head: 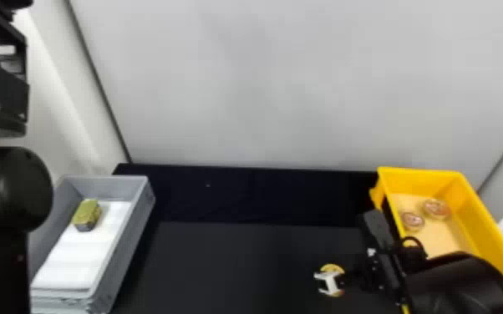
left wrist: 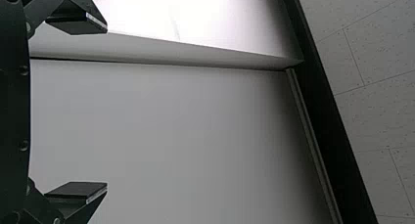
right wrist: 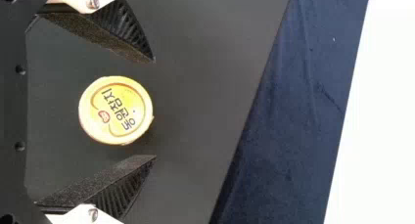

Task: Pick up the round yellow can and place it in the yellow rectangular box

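Inside right claw (head: 333, 281), yellow can (right wrist: 116, 110), side gaps

Glare bleaches a pale panel (left wrist: 195, 13) in my left wrist view; from my head, I see soft, fairly even light across the grey wall (head: 263, 83).

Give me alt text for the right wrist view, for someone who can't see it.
A round yellow can on a dark tabletop, between the open fingers of the right end effector, with a gap on each side. Beyond the tabletop lie a creased dark blue strip and a white area.
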Controlling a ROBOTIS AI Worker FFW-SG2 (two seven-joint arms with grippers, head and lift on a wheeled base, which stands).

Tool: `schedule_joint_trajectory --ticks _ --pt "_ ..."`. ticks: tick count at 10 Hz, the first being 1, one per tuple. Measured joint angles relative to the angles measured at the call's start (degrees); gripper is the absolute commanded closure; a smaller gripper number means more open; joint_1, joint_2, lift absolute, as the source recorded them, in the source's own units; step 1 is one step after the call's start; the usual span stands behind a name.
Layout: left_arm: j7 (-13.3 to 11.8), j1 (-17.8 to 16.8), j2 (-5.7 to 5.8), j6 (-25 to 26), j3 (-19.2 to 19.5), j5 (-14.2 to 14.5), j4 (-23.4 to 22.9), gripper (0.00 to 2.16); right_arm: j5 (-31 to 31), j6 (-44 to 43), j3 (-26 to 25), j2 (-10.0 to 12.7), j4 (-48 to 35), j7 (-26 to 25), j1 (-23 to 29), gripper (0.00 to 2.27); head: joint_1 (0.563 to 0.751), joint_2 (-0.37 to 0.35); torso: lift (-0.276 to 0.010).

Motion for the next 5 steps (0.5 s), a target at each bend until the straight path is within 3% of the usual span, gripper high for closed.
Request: schedule_joint_trajectory --ticks 5 --pt "0.0 0.0 -0.09 -0.1 0.0 0.0 0.0 0.14 0.0 -0.6 0.0 0.1 1.3 0.4 0.5 0.07 0.663 0.054 -0.007"
